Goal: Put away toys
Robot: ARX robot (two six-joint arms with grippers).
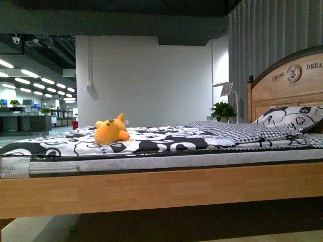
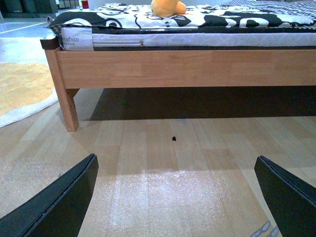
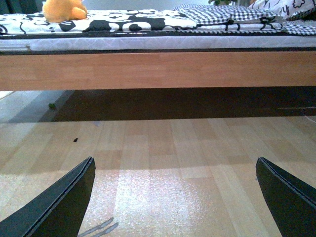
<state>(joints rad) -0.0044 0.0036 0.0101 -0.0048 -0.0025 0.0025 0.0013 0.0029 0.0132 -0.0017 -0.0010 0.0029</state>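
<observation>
Plush toy point(image 1: 112, 131) on bed point(image 1: 151, 189); left pincer point(image 2: 175, 157) and right pincer point(image 3: 174, 158) (both agape, empty) should rise first.

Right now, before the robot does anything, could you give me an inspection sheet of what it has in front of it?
Surface: bed covered by a black-and-white patterned bedspread.
Job's things: one yellow-orange plush toy lying on the bedspread, toward the end away from the headboard, untouched.
Clutter: folded checked blanket and patterned pillow near the headboard; small dark speck on the wood floor.
Grippers: left claw and right claw both open and empty, low over the floor in front of the bed.
Cables: nothing seen.
Surroundings: potted plant, grey curtain, pale rug.
</observation>
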